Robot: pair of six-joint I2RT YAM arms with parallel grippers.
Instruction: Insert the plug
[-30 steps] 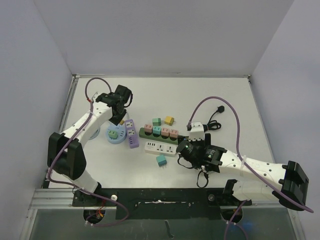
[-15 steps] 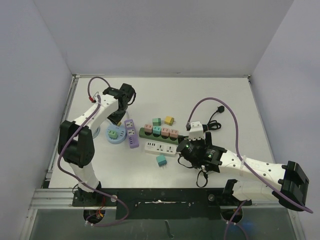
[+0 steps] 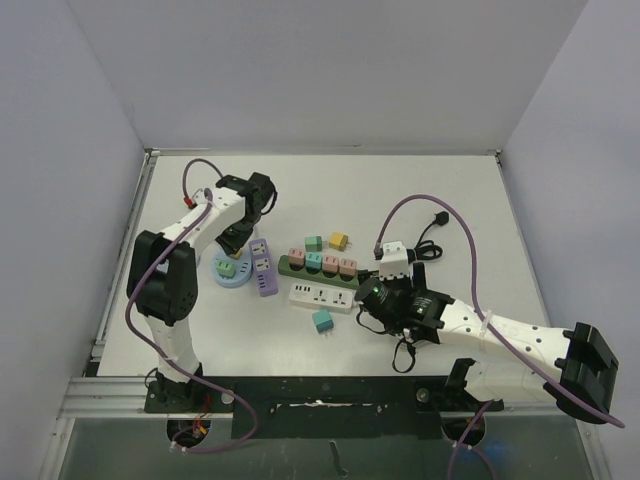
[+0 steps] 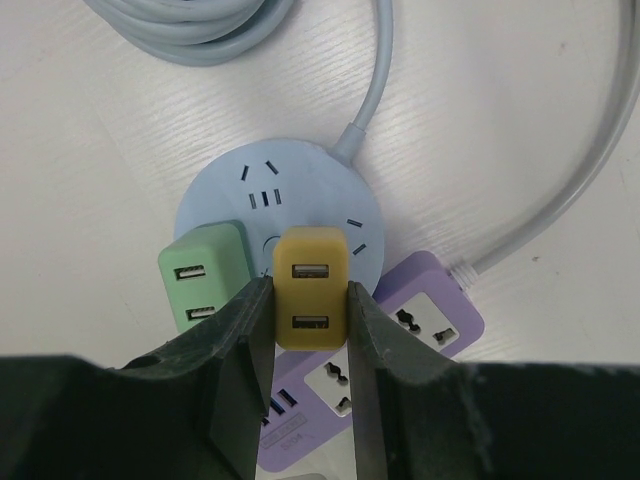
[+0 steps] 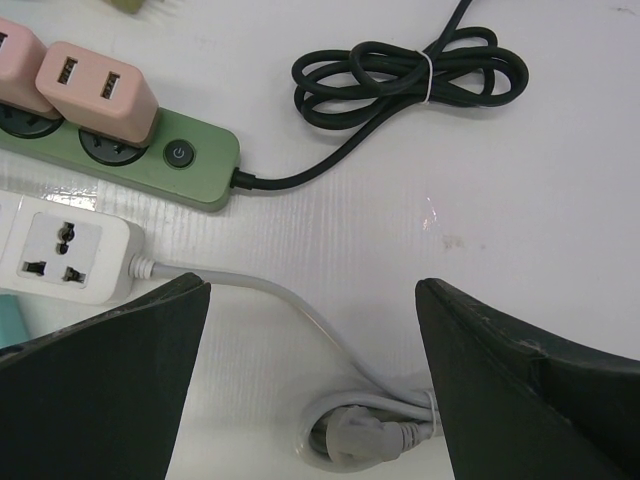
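My left gripper (image 4: 307, 300) is shut on a yellow USB plug (image 4: 308, 258). It holds the plug over the round blue socket hub (image 4: 270, 190), right beside a green plug (image 4: 205, 275) that sits in the hub. I cannot tell whether the yellow plug is seated. In the top view the left gripper (image 3: 243, 238) hangs over the hub (image 3: 231, 272). My right gripper (image 5: 312, 290) is open and empty above a white cord (image 5: 300, 315), and in the top view it (image 3: 376, 292) is just right of the white strip.
A purple power strip (image 3: 265, 268) lies against the hub. A green strip (image 3: 318, 267) carries several plugs, and a white strip (image 3: 322, 295) lies in front of it. Loose plugs: green (image 3: 313, 243), yellow (image 3: 338, 240), teal (image 3: 322, 320). A black coiled cable (image 3: 430, 238) lies at the right.
My left arm has swung its elbow in and the left gripper has come lower, over the blue hub. The right arm has barely moved.
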